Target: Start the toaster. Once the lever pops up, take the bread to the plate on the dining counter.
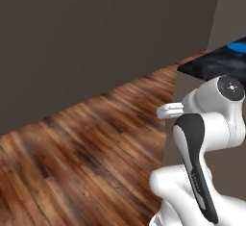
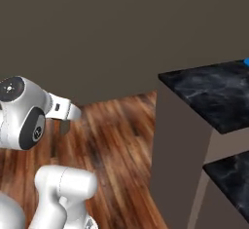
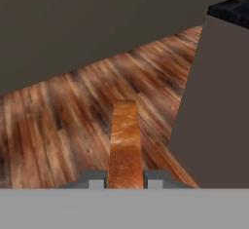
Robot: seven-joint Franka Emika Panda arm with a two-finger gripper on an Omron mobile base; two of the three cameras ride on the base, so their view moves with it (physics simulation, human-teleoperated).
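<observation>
Your claw (image 3: 125,181) is clamped on the bread (image 3: 125,140), which stands edge-on between the two fingertips and juts straight out ahead of them over the wood floor (image 3: 63,121). The dining counter (image 3: 219,101) rises just to the claw's right; a blue sliver on its top, probably the plate (image 1: 238,47), lies farther off.

Plain dark grey-brown wall (image 1: 96,42) across the upper frame, glossy reddish-brown wood plank floor (image 1: 72,167) below, lighter grey wall section (image 1: 230,8) at upper right
</observation>
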